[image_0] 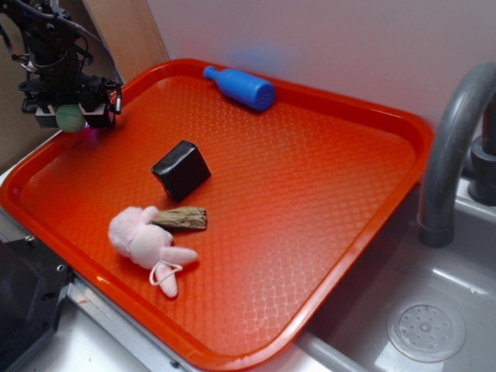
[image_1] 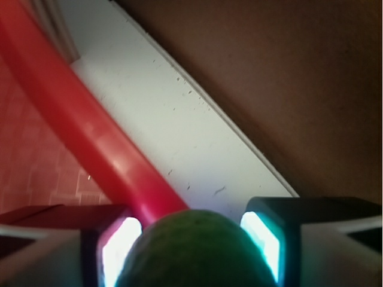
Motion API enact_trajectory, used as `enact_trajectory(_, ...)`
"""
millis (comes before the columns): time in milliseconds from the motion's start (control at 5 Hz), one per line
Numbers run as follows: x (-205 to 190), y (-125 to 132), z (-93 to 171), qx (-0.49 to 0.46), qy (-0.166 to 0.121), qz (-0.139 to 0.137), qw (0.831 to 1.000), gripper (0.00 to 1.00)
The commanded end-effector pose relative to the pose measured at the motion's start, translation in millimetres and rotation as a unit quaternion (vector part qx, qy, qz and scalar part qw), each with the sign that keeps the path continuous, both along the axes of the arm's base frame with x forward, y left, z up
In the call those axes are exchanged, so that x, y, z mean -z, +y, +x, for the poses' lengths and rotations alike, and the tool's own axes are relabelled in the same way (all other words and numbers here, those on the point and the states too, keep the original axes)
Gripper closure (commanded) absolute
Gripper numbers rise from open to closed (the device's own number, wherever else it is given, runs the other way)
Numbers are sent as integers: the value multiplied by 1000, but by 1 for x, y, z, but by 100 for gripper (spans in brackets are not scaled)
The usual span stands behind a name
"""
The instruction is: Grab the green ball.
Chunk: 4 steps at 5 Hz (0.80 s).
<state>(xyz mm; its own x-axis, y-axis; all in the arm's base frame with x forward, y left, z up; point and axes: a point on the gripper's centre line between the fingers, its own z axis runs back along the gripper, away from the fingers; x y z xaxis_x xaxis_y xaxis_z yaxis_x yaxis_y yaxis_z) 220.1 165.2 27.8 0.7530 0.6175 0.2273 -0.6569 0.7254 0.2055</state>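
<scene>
The green ball is held between my gripper's fingers at the far left, lifted above the left rim of the red tray. My gripper is shut on it. In the wrist view the ball fills the gap between the two pads, with the tray's rim and a white ledge below.
On the tray lie a black box, a pink plush bunny, a brown piece of wood and a blue bottle. A grey faucet and sink are at the right. A brown board stands behind my gripper.
</scene>
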Motion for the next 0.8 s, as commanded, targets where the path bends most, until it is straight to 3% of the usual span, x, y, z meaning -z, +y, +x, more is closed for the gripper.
enact_trajectory(0, -88, -54, -8, 145, -1, -81, 986, 100)
enact_trajectory(200, -141, -96, -17, 263, 26, -132, 955, 100)
enact_trajectory(400, -190, -149, -24, 340, 50, -106, 933, 100)
enact_trajectory(600, -235, -192, -35, 409, 29, -77, 909, 100)
